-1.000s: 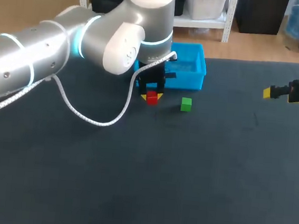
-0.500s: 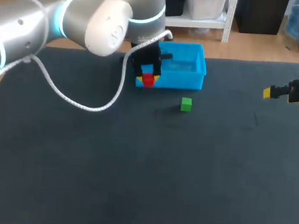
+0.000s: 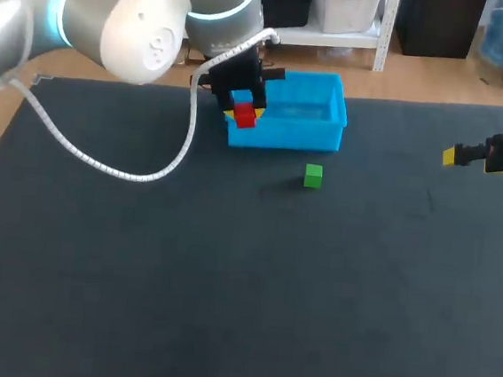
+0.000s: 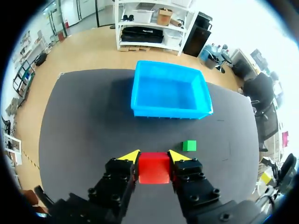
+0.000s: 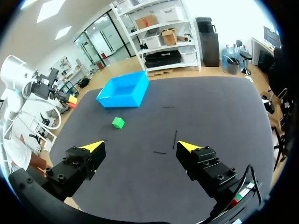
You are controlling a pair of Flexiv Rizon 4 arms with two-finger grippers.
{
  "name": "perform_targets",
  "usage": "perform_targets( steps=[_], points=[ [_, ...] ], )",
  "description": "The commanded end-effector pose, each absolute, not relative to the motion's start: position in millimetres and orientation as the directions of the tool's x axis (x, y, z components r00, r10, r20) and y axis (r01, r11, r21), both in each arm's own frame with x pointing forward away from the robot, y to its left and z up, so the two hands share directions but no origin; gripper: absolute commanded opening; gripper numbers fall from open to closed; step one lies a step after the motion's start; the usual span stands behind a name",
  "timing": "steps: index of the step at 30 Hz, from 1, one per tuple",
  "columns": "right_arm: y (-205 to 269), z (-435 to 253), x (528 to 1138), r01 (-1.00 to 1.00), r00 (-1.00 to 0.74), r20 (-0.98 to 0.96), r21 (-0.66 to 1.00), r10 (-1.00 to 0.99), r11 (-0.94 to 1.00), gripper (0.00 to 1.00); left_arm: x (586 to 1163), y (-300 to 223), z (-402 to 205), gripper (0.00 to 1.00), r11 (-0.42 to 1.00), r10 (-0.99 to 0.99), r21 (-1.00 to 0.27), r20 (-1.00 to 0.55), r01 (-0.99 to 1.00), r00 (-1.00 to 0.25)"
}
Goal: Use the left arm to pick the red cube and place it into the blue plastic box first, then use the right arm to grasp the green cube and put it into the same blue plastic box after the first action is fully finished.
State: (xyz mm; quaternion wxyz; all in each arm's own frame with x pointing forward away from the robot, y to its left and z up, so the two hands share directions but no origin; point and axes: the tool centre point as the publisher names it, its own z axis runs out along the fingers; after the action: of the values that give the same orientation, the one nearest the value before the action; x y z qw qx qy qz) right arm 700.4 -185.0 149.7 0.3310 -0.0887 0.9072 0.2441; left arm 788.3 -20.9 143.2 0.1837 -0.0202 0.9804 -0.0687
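Note:
My left gripper is shut on the red cube and holds it in the air at the near left corner of the blue plastic box. In the left wrist view the red cube sits clamped between the yellow-tipped fingers, with the blue box ahead and below, nothing inside it. The green cube rests on the dark mat just in front of the box; the green cube also shows beside the right fingertip. My right gripper stands open at the table's right side, far from the green cube.
The dark mat covers the whole table, with wide bare space in front of and to the right of the box. The left arm's white cable loops low over the mat's left part.
My left arm has lifted the red cube off the mat and carried it up and back toward the box's near left corner. The right arm and the green cube have not moved.

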Motion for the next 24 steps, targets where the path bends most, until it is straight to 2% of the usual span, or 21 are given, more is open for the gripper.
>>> perform_targets(
  steps=[1, 24],
  points=[
    [-185.1, 149.8, 700.4, -0.323, -0.766, -0.643, 0.384, 0.0, 0.865, 1.0, 786.2, -23.5, 137.8, 0.0, 0.99, -0.06, -0.144, -0.376, -0.006, -0.924],
    [-185.1, 149.8, 700.4, -0.323, -0.766, -0.643, 0.384, 0.0, 0.865, 1.0, 880.1, -53.8, 137.9, 0.0, 0.989, -0.036, -0.143, -0.448, 0.032, -0.893]
  ],
)
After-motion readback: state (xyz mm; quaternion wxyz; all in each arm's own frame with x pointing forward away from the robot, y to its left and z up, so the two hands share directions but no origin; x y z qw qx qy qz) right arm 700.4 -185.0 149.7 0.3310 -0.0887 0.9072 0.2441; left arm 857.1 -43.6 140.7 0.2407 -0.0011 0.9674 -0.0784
